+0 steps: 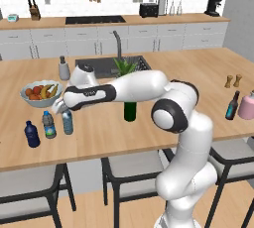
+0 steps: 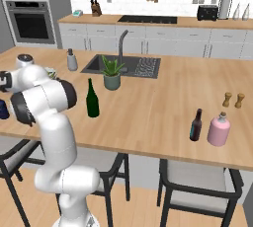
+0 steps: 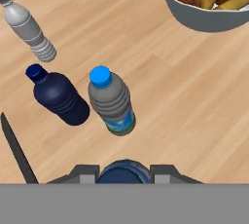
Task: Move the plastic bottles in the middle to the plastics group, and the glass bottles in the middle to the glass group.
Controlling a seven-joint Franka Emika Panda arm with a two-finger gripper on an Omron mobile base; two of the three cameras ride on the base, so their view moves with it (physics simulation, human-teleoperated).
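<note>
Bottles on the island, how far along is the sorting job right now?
Done: one clear water bottle stands beside the dark-blue bottle. In hand: the pincer is shut on the second water bottle, right next to them. Left: the green glass bottle stands mid-counter, far from the blue-labelled dark bottle.

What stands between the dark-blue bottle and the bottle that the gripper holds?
A clear water bottle with a blue cap stands between the dark-blue bottle and the held bottle, as the left base view shows.
</note>
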